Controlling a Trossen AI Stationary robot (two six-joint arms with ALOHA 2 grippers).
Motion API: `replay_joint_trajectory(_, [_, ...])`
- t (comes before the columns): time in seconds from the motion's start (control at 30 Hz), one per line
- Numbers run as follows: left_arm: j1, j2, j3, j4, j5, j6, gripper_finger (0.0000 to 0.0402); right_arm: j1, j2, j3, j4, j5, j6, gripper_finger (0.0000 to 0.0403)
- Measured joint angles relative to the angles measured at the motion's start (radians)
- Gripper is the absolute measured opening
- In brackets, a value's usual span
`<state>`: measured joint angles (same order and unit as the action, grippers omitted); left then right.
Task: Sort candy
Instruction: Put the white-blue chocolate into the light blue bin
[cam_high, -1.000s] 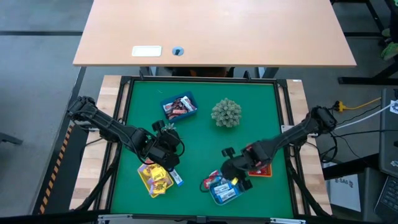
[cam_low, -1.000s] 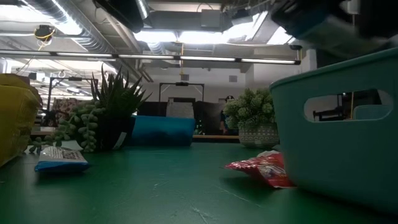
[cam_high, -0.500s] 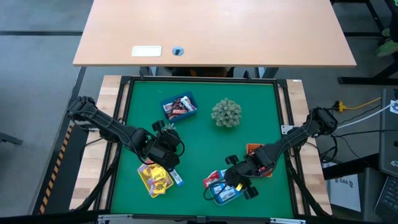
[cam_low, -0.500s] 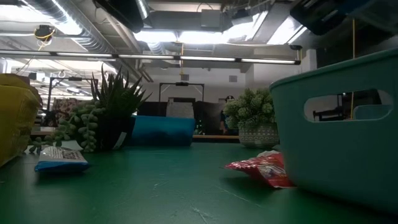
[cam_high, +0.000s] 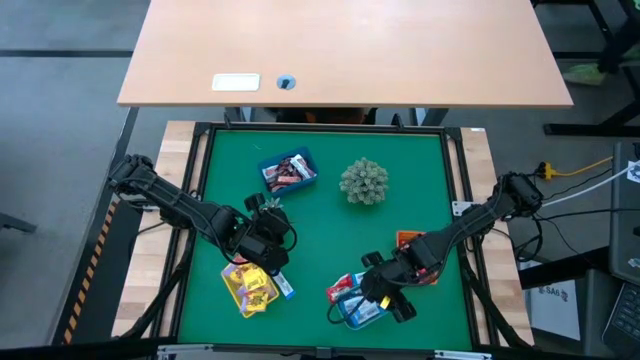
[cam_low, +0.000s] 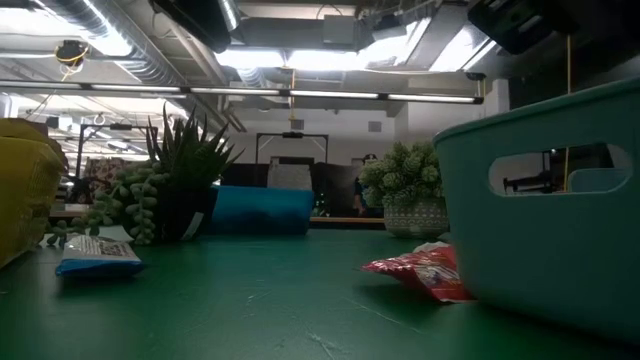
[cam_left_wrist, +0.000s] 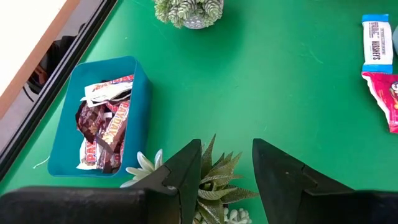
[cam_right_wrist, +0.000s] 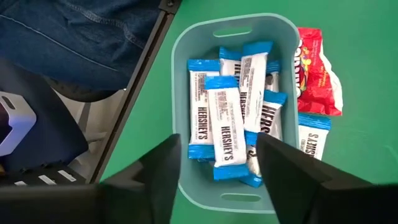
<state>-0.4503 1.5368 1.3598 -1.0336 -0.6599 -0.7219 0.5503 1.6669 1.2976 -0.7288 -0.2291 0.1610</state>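
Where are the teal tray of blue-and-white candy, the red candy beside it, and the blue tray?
teal tray (cam_right_wrist: 181, 74), right wrist view, side wall.
red candy (cam_right_wrist: 316, 74), right wrist view, wrapper middle.
blue tray (cam_left_wrist: 144, 99), left wrist view, side wall.

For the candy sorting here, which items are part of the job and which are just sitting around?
Job:
- blue-and-white bars in the teal tray
- red candy on the mat beside it
- brown candy in the blue tray
- yellow tray with candy
- orange tray

Lying about:
- round plant
- spiky plant
- wooden table
- white card
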Motion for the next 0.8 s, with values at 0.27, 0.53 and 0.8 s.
replay_joint_trajectory(0.27, [-0.003, 0.027, 0.0, 0.157, 0.201, 0.229, 0.013, 0.0, 0.0, 0.0, -0.001, 0.0, 0.0, 0.0255])
replay_joint_trajectory(0.53, [-0.003, 0.15, 0.0, 0.399, 0.342, 0.338, 0.0156, 0.0, 0.0, 0.0, -0.003, 0.0, -0.001, 0.0253])
replay_joint_trajectory(0.8, [0.003, 0.27, 0.0, 0.415, 0.509, 0.51, 0.0192, 0.0, 0.001, 0.0, -0.003, 0.0, -0.001, 0.0253])
